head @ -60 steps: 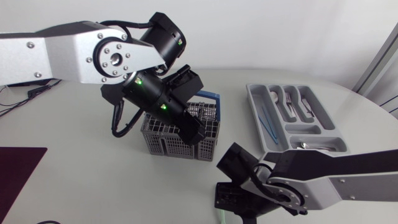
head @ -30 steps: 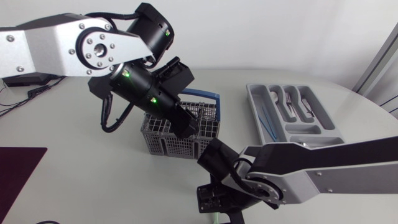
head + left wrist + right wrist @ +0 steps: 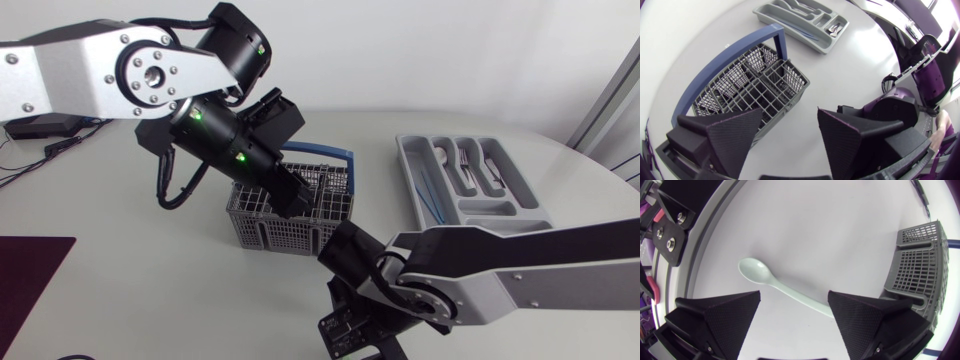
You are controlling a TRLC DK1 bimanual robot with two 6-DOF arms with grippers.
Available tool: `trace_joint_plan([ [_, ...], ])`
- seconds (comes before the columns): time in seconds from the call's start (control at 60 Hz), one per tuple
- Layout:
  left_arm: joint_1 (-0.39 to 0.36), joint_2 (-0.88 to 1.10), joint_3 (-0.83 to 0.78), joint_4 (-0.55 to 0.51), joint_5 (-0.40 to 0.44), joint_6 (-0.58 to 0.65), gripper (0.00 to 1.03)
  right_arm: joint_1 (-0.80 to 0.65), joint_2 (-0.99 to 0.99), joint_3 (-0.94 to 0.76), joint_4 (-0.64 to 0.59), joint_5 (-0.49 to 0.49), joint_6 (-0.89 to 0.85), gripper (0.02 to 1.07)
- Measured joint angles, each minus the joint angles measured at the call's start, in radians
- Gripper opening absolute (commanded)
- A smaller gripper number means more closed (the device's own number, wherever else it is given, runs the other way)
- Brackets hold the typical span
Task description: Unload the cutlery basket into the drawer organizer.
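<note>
Smooth white table (image 3: 805,240) holds pale oval-bowled spoon (image 3: 780,286) near mesh basket (image 3: 915,260).

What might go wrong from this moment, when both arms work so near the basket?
1. The pale spoon lies flat on the table below the open right tool, not far from the table edge. A poor pinch may slide it towards that edge.
2. The left tool hangs open over the cutlery basket, close to the right arm. The arms may touch if either one moves.

My left arm (image 3: 80,75) has silver links, black joints, green lights (image 3: 196,113) and a black cable (image 3: 162,190); my right arm (image 3: 540,272) is silver and black too.
</note>
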Motion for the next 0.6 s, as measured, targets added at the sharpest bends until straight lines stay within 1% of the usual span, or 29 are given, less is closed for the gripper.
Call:
trace_joint_plan([
  [0.25,0.003,0.0,0.0,0.0,0.0,0.003,0.92,0.0,-0.004,0.0,-0.023,0.0,-0.145,0.97],
  [0.367,0.003,0.0,0.0,0.0,0.0,0.003,0.92,0.001,0.014,0.0,-0.031,0.0,-0.18,0.97],
  [0.5,0.006,0.0,0.0,0.0,0.0,0.003,0.92,0.006,0.041,0.021,-0.068,0.009,-0.215,0.93],
  [0.6,0.011,0.0,0.0,0.0,0.0,0.003,0.92,0.018,0.063,0.047,-0.08,0.023,-0.227,0.85],
])
